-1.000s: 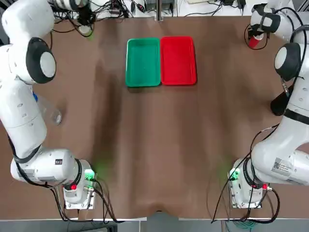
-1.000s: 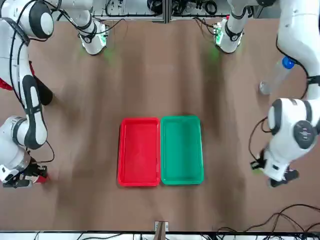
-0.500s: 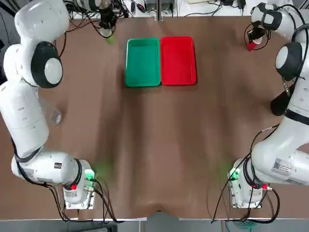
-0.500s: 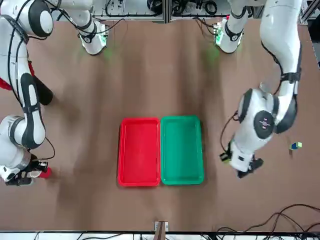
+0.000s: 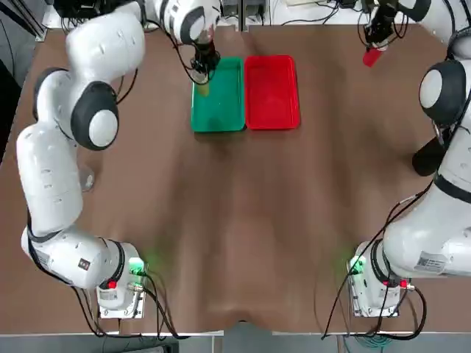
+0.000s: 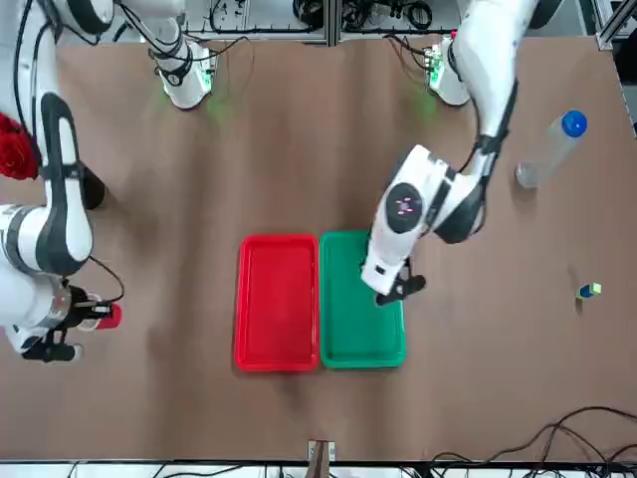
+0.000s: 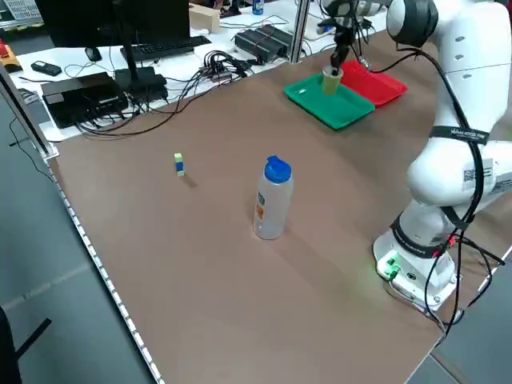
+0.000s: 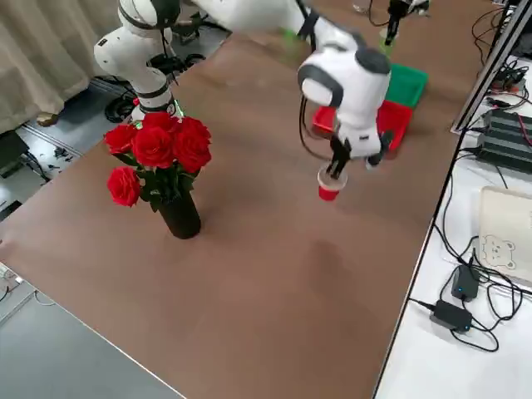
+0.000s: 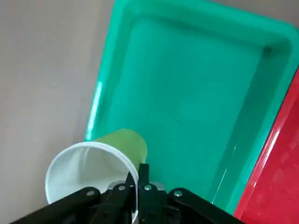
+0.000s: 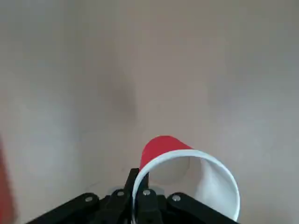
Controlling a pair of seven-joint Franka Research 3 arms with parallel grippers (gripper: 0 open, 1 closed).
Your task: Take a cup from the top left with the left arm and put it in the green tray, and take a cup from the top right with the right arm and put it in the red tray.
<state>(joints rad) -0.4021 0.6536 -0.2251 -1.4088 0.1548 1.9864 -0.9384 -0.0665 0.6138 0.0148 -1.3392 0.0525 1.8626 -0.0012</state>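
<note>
Green cup (image 9: pixel 100 163) pinched by rim in left pincer (image 9: pixel 138 184), jaws clamped tight, hanging above left edge of green tray (image 5: pixel 221 110). Red cup (image 10: pixel 187 177) gripped by rim in right pincer (image 10: pixel 140 186), jaws likewise closed on it, lifted off desk (image 5: pixel 243 220) at far right corner, well apart from red tray (image 5: pixel 272 95). Trays touching side by side. Bottle (image 7: pixel 272 200) and rose vase (image 8: pixel 166 179) standing on desk.

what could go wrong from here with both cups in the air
The left gripper pinches only the rim of the green cup, which hangs over the green tray's edge; released here, it may tip or land outside. The right gripper holds the red cup the same way, still over bare table far from the red tray; it could slip on the way.
</note>
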